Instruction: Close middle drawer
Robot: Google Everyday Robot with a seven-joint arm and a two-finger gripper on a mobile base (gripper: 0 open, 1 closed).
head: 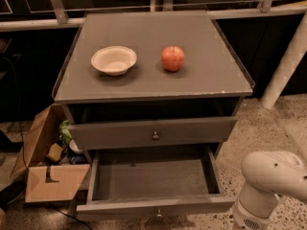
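Observation:
The middle drawer (153, 206) is dark grey and stands pulled far out of the cabinet, showing an empty inside. Its low front faces me at the bottom edge, with a small brass knob (158, 212) at centre. The top drawer (152, 132), above it, is out a little, with a dark gap under the cabinet top. The lowest drawer is hidden beneath the open one. My gripper is out of view; only a white rounded arm link (272, 186) shows at the lower right, to the right of the open drawer's front corner.
On the cabinet top (201, 87) sit a white bowl (114, 60) and a red apple (172, 58). An open cardboard box (45, 169) with clutter lies on the floor at the left. A white post (288, 61) slants at the right. A railing runs behind.

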